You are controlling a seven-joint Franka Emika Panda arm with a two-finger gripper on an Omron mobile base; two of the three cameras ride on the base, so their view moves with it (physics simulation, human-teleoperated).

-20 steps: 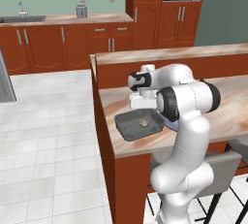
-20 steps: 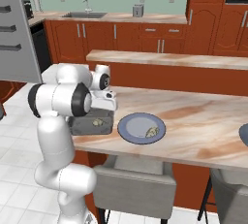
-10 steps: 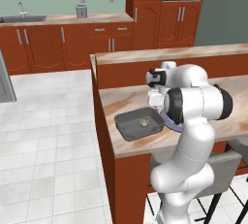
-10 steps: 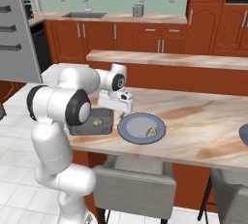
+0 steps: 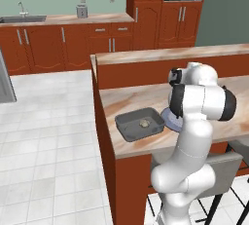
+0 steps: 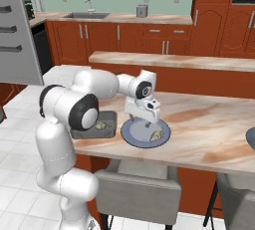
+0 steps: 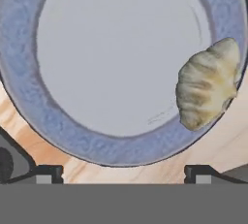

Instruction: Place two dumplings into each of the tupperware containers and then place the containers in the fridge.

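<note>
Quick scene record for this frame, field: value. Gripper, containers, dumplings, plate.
gripper: gripper over the plate, open, holding nothing
plate: round blue-grey plate on the counter, right beside the container
container: dark grey container near the counter's left end
dumpling in container: one dumpling
dumpling on plate: one loose dumpling at the plate's rim
progress: container holds one of its two; not yet in a fridge
</note>
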